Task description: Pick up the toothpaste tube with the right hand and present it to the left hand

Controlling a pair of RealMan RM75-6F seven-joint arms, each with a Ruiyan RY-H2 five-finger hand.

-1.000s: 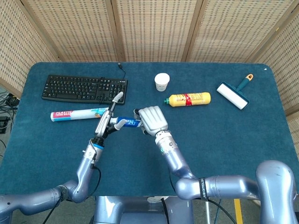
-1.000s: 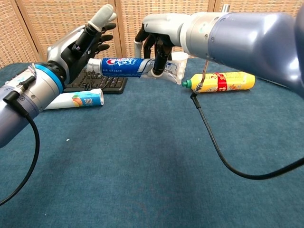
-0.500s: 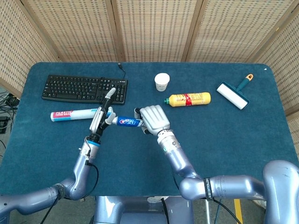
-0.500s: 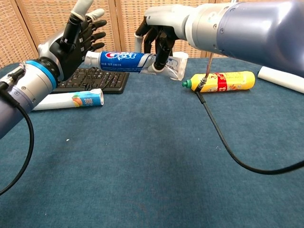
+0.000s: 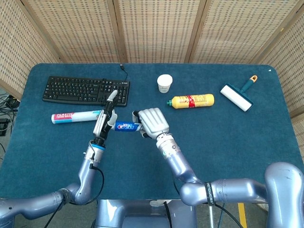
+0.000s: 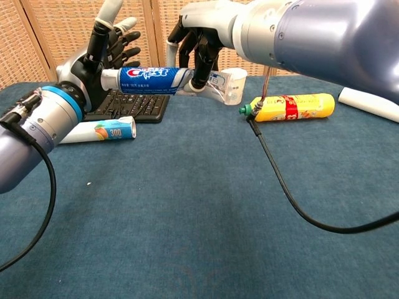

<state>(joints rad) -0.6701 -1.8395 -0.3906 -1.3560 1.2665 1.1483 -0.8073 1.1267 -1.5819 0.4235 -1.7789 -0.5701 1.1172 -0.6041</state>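
While right hand (image 6: 198, 37) clamps Crest toothpaste tube (image 6: 149, 80) mid-air above table (image 6: 206, 205), cap end meets palm of left hand (image 6: 103, 53), fingers spread, empty. Presentation step; next likely left fingers closing round tube.

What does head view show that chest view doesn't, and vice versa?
Head view only: the lint roller's handle at the table's right side, and the full keyboard with its cable.

Chest view only: the clear crimped end of the toothpaste tube, sticking out past the right robot hand.

Both: the right robot hand gripping the tube above the table, the yellow bottle, the paper cup and the plastic wrap roll.
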